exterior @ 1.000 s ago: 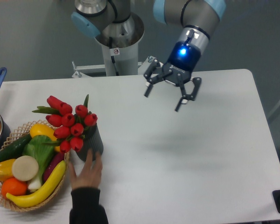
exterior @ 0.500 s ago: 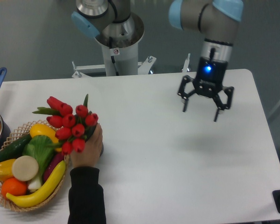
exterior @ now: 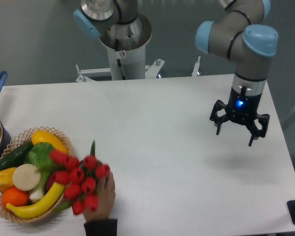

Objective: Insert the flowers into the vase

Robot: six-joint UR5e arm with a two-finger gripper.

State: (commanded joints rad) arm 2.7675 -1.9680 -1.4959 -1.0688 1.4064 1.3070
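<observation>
The gripper (exterior: 235,134) hangs above the white bench (exterior: 177,167) with its fingers (exterior: 251,139) spread wide, holding nothing. Well apart from it, the flowers (exterior: 81,178) sit just beside the wicker basket (exterior: 19,219), gripped by a person's hand (exterior: 104,196); the vase is hidden.

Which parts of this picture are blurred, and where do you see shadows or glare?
Camera view: the flowers and the hand holding them are motion-blurred; the gripper is fairly sharp, its blue light glowing, with a soft shadow on the table below it; no strong glare.
</observation>
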